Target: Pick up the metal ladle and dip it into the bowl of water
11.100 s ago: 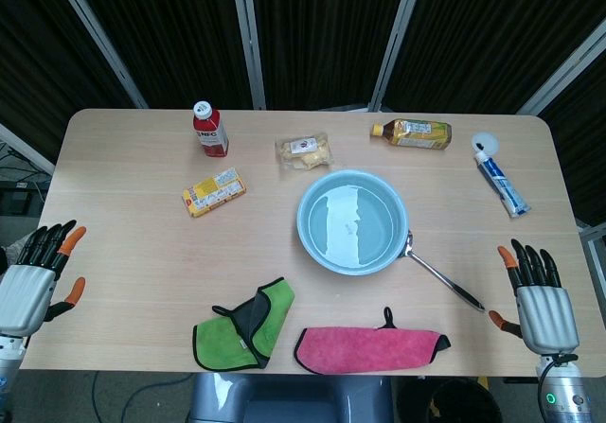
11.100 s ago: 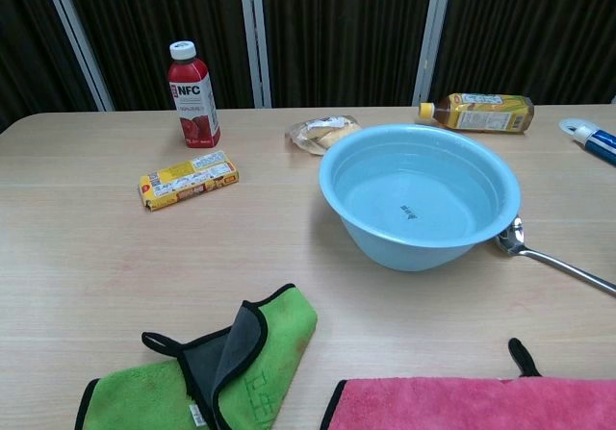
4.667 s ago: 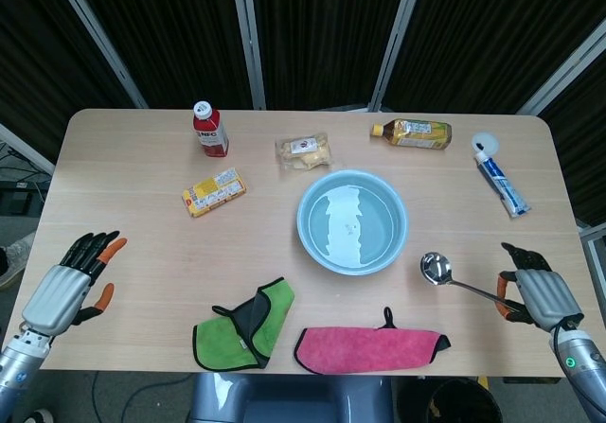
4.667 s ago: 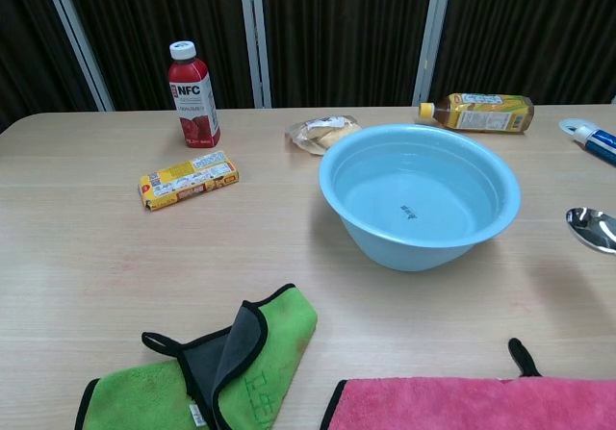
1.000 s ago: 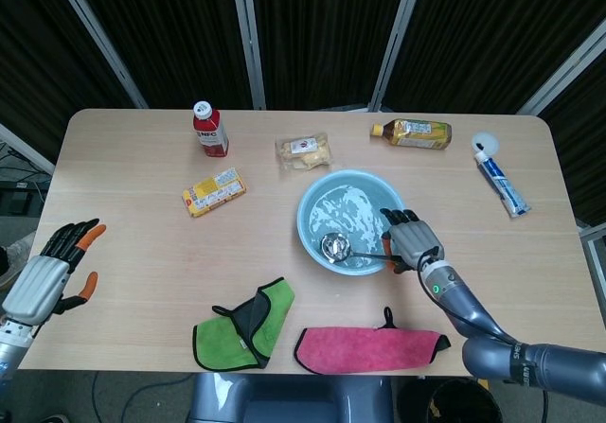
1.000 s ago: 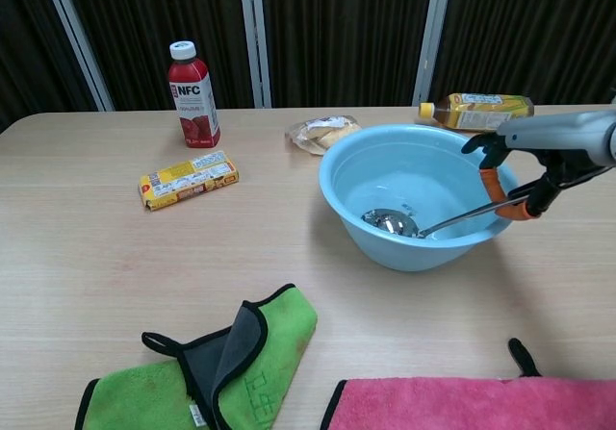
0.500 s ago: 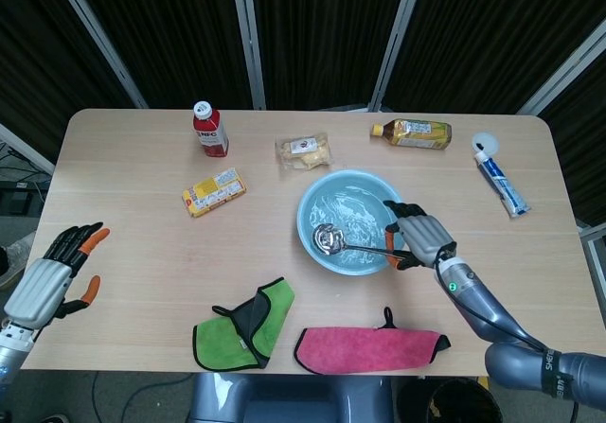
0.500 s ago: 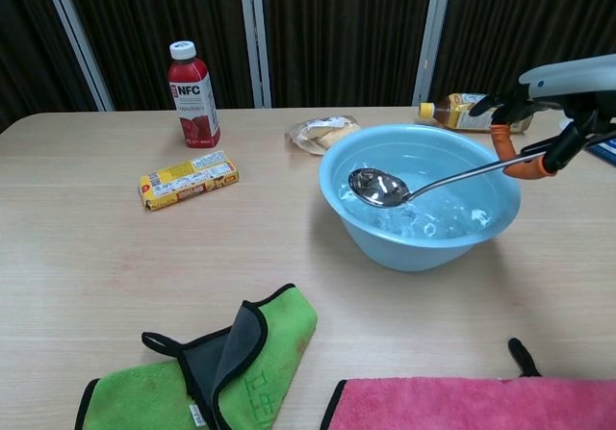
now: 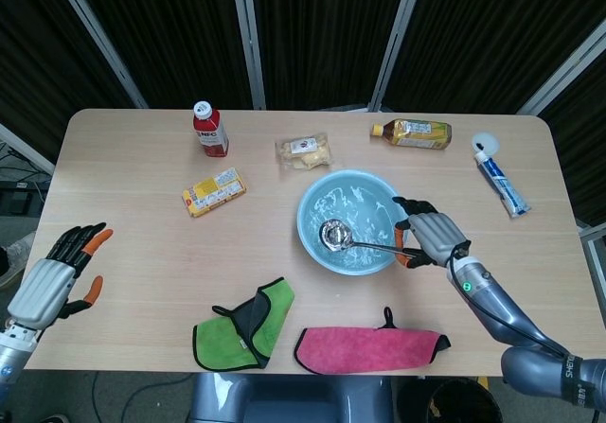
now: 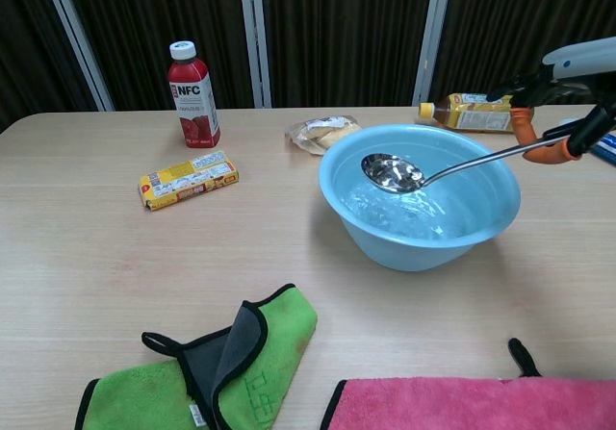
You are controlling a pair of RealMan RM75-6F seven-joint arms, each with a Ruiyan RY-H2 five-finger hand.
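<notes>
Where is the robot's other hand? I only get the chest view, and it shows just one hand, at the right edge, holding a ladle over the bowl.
Observer: The left hand hangs at the near-left edge of the table, fingers apart, holding nothing.
Operator: And that blue-and-white bit at my far right?
Observer: A toothpaste tube, lying flat, its cap pointing to the far side.
Operator: How far does the pink thing at the bottom run?
Observer: The pink cloth lies spread flat along the near edge, just right of the green cloth.
</notes>
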